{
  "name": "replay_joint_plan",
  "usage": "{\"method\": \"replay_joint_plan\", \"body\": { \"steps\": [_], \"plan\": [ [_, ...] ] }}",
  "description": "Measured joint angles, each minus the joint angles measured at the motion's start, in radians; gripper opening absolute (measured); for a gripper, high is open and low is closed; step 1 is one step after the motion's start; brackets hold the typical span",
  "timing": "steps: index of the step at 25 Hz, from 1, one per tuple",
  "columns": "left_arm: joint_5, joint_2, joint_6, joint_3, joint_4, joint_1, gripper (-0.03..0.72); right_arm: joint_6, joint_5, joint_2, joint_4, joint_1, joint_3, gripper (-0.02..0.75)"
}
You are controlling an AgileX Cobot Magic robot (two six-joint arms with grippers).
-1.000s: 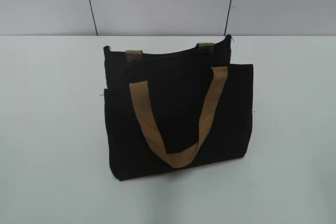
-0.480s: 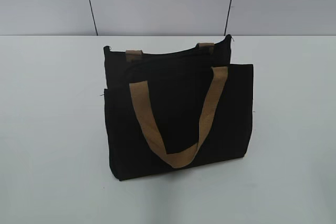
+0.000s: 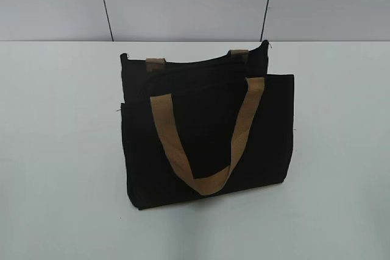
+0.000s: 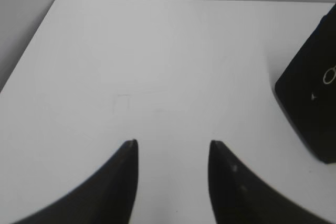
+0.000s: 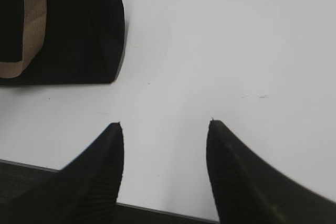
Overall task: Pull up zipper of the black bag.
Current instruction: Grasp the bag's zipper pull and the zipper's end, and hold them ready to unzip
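Observation:
The black bag stands upright in the middle of the white table, its front tan handle hanging down over its face. The zipper line runs along the top between the two sides; I cannot make out the pull tab there. Neither gripper shows in the exterior view. My left gripper is open and empty over bare table, with the bag's end to its right, where a small pale ring shows. My right gripper is open and empty, with the bag to its upper left.
The white table runs up to a grey panelled wall behind the bag. Its left edge shows in the left wrist view. Its near edge lies just under the right gripper.

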Motion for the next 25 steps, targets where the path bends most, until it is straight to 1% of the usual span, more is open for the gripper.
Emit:
{"method": "replay_joint_plan", "body": {
  "steps": [2, 4, 7, 10, 14, 16, 19, 25],
  "plan": [
    [-0.002, 0.019, 0.021, 0.0, 0.001, 0.0, 0.475, 0.0, 0.0, 0.0, 0.0, 0.0, 0.0, 0.4],
    [-0.006, 0.047, 0.036, 0.0, 0.001, 0.0, 0.507, -0.001, 0.0, 0.0, 0.0, 0.0, 0.0, 0.4],
    [-0.008, 0.114, 0.092, -0.001, -0.012, 0.0, 0.518, -0.001, 0.0, 0.0, 0.001, 0.0, 0.0, 0.4],
    [-0.063, 0.199, 0.202, -0.01, -0.083, 0.0, 0.519, -0.001, -0.002, 0.013, 0.02, 0.0, 0.0, 0.4],
    [-0.183, 0.35, 0.396, -0.011, -0.252, 0.0, 0.519, -0.001, -0.006, 0.105, 0.045, 0.0, 0.0, 0.4],
    [-0.214, 0.436, 0.518, -0.011, -0.368, 0.0, 0.517, -0.002, -0.006, 0.159, 0.047, 0.0, -0.011, 0.4],
    [-0.234, 0.57, 0.763, -0.011, -0.546, 0.0, 0.501, -0.016, -0.01, 0.232, 0.049, 0.0, -0.046, 0.4],
    [-0.297, 0.851, 1.18, -0.014, -0.849, 0.0, 0.488, -0.048, -0.012, 0.35, 0.08, 0.0, -0.125, 0.4]
  ]
}}
